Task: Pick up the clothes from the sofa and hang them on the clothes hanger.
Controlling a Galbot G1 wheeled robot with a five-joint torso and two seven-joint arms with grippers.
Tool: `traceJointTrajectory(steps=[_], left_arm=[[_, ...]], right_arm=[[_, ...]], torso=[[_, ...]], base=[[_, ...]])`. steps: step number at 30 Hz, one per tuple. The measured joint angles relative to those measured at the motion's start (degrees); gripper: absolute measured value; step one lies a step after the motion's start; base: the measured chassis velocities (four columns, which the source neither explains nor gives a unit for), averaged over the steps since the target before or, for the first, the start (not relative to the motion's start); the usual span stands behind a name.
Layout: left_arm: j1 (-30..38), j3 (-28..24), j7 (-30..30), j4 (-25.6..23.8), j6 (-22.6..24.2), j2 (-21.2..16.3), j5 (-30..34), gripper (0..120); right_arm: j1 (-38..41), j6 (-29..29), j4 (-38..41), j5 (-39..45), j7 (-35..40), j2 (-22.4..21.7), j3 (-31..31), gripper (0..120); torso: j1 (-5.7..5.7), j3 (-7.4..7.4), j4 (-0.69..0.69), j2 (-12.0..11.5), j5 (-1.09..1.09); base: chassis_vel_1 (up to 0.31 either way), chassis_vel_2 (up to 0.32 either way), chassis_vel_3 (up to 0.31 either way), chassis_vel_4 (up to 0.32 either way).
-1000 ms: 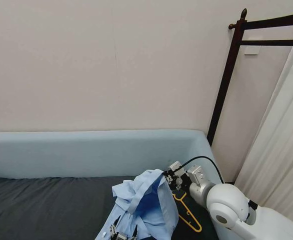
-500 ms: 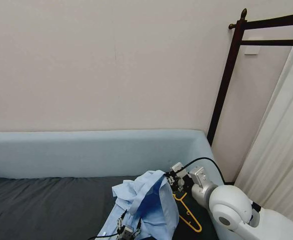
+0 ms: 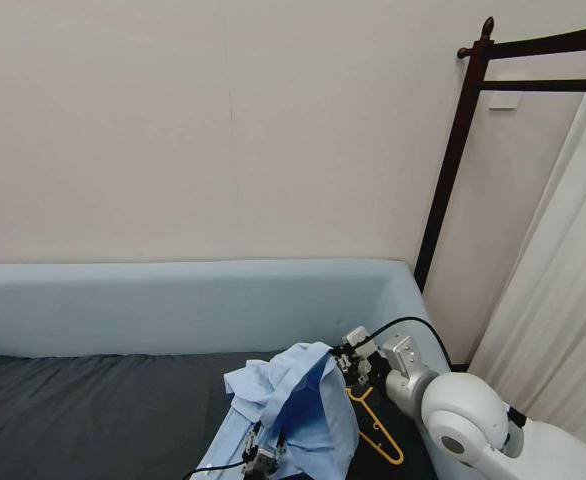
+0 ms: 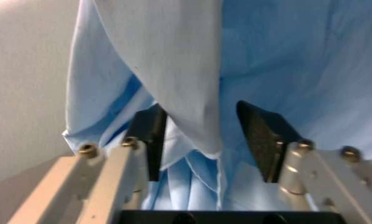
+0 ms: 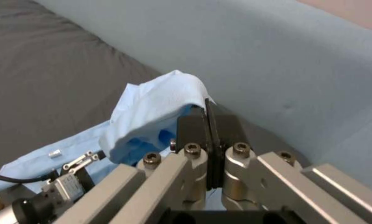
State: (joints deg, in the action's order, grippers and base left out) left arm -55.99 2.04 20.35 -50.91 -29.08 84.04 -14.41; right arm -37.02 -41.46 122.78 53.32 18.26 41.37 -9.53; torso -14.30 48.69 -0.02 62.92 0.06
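Observation:
A light blue shirt (image 3: pixel 298 405) lies bunched on the sofa's dark seat, one corner lifted. My right gripper (image 3: pixel 347 360) is shut on that raised corner (image 5: pixel 167 100), its pads (image 5: pixel 192 128) pressed together over the cloth edge. My left gripper (image 3: pixel 266 456) sits low at the shirt's front edge. In the left wrist view it (image 4: pixel 204 140) stands open, a hanging fold of the shirt (image 4: pixel 186 79) between its dark pads (image 4: pixel 260 133) without being pinched. A yellow hanger (image 3: pixel 381 432) lies on the seat beside the shirt. The dark wooden clothes rack (image 3: pixel 451 165) stands at the right.
The sofa has a pale blue backrest (image 3: pixel 173 305) and a dark grey seat (image 3: pixel 73 420). A white curtain (image 3: pixel 563 300) hangs at the far right behind the rack. A plain wall rises behind the sofa.
My left gripper has moved to the right along the shirt's front edge, onto the hanging fold. The right gripper has kept its hold and shifted slightly to the right.

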Motion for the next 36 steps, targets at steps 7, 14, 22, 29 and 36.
traceJointTrajectory(steps=[7, 14, 22, 29, 36], left_arm=[[-0.14, 0.16, 0.41, -0.71, 0.56, -1.18, 0.05, 18], [-3.57, -1.60, -0.57, -9.53, 3.37, -7.77, 5.11, 0], [-7.80, -2.47, -1.82, -26.17, 10.99, -16.17, 13.54, 0], [-4.82, -2.70, -2.10, -45.98, 27.29, -32.04, 28.49, 0], [7.68, -5.69, 0.26, -55.18, 40.02, -40.25, 43.99, 0]], right_arm=[[-1.09, -0.03, -0.29, -0.40, -0.27, -0.10, 0.85, 0], [-1.96, 0.25, -3.05, -2.27, -1.10, 0.24, 1.52, 0], [-1.22, -0.04, -5.19, -1.60, -0.71, 1.08, 2.47, 0], [2.15, -0.33, -6.91, 2.29, 1.14, 1.29, 2.43, 0], [9.62, -0.22, -12.11, 2.83, 1.22, 3.36, -1.31, 0]], torso=[[0.00, 0.00, -0.01, 0.00, 0.00], [0.00, 0.00, 0.01, 0.00, -0.01], [0.00, 0.00, 0.01, 0.00, -0.03], [0.00, 0.00, 0.01, 0.00, 0.00], [0.00, 0.00, 0.01, 0.00, -0.01]], base=[[0.000, 0.000, 0.000, 0.000], [0.000, 0.000, 0.000, 0.000], [0.000, 0.000, 0.000, 0.000], [0.000, 0.000, 0.000, 0.000], [0.000, 0.000, 0.000, 0.000]])
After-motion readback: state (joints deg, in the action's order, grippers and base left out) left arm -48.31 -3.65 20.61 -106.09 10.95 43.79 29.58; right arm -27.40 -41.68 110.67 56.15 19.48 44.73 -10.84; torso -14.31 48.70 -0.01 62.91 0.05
